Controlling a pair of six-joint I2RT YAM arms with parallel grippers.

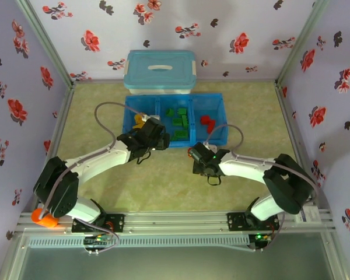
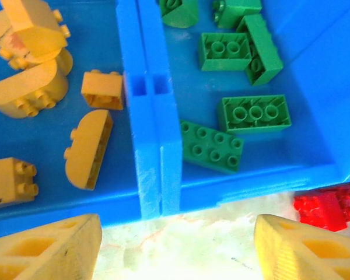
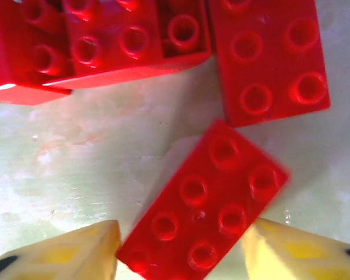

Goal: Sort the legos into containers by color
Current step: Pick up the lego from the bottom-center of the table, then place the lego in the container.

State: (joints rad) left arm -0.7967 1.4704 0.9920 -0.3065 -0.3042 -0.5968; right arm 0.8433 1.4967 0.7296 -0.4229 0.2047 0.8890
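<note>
The blue tray (image 1: 217, 105) has three containers: yellow legos (image 1: 140, 122) lie in the left one, green legos (image 1: 179, 121) in the middle, red legos (image 1: 207, 122) in the right. My left gripper (image 1: 154, 135) hovers at the tray's near edge. In the left wrist view it (image 2: 178, 245) is open over bare table, with nothing between its fingers. Beyond it are yellow legos (image 2: 87, 149) and green legos (image 2: 255, 112). My right gripper (image 1: 198, 156) points down in front of the tray. Its jaws (image 3: 181, 251) are closing around a tilted red lego (image 3: 204, 204) on the table.
Two more red legos (image 3: 122, 44) (image 3: 268, 58) lie on the table just beyond the tilted one. Another red lego (image 2: 329, 207) lies outside the tray's near wall. A light blue lidded box (image 1: 160, 71) stands behind the tray. An orange cylinder (image 1: 44, 217) sits by the left arm's base.
</note>
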